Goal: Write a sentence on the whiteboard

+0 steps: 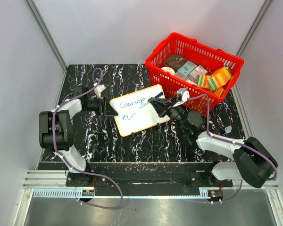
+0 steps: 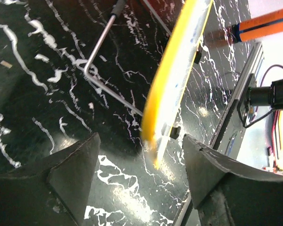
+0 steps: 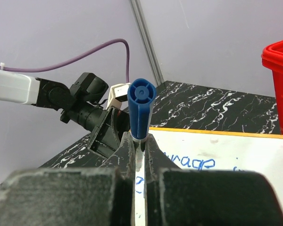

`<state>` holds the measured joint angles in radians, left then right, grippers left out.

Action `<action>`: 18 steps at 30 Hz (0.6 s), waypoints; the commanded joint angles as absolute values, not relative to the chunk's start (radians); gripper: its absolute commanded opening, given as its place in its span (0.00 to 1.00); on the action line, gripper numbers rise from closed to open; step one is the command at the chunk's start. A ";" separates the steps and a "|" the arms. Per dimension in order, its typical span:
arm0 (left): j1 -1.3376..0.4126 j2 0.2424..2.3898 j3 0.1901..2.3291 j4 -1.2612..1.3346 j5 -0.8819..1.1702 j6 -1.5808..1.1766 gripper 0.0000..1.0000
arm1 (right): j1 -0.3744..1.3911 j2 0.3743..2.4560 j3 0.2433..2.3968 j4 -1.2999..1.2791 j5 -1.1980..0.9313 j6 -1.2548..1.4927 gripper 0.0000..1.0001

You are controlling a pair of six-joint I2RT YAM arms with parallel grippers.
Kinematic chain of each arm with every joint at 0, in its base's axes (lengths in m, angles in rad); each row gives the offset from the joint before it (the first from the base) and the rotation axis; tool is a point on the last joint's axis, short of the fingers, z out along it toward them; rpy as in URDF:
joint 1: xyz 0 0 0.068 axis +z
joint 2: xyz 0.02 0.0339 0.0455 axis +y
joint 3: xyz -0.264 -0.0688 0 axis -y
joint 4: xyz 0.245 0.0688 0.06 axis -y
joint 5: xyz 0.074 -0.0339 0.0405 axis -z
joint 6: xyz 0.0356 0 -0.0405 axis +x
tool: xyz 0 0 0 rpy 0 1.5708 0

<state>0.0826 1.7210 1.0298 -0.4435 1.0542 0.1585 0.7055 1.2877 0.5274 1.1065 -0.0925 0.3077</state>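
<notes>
The whiteboard (image 1: 140,115), white with a yellow rim, stands propped up at the middle of the black marble table (image 1: 108,141). The sentence (image 1: 132,101) is in blue, "Courage in" above a short second line. My right gripper (image 1: 161,104) is in front of the board's right half, shut on a blue marker (image 3: 142,106) that stands up between its fingers (image 3: 127,150). My left gripper (image 1: 108,109) is at the board's left edge. In the left wrist view that yellow edge (image 2: 172,84) sits between the open jaws and touches neither finger (image 2: 73,172).
A red basket (image 1: 166,52) of boxes and packets stands at the back right, close behind the board. A bent metal wire (image 2: 96,52) runs behind the board. A small blue-capped thing (image 1: 228,128) lies by the right arm. Grey walls enclose the table.
</notes>
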 commanded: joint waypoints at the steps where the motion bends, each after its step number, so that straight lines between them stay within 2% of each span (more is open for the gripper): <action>1: 0.034 1.713 1.061 -0.365 1.120 0.212 0.72 | 0.733 1.321 0.540 1.180 -0.006 0.291 0.00; 4: 0.014 1.726 1.080 -0.371 1.134 0.215 0.64 | 0.762 1.348 0.545 1.184 0.046 0.256 0.00; 6: 0.006 1.732 1.089 -0.385 1.140 0.221 0.54 | 0.775 1.377 0.543 1.206 0.077 0.233 0.00; 8: 0.005 1.738 1.103 -0.391 1.132 0.233 0.39 | 0.791 1.399 0.534 1.245 0.100 0.221 0.00; 9: 0.006 1.743 1.111 -0.408 1.131 0.241 0.24 | 0.798 1.422 0.532 1.259 0.109 0.216 0.00; 11: 0.003 1.755 1.141 -0.443 1.131 0.262 0.11 | 0.817 1.443 0.532 1.288 0.120 0.200 0.00; 12: 0.006 1.759 1.149 -0.460 1.135 0.274 0.00 | 0.825 1.463 0.532 1.295 0.129 0.193 0.00; 18: 0.005 1.809 1.215 -0.638 1.128 0.460 0.00 | 0.870 1.535 0.538 1.341 0.149 0.123 0.00</action>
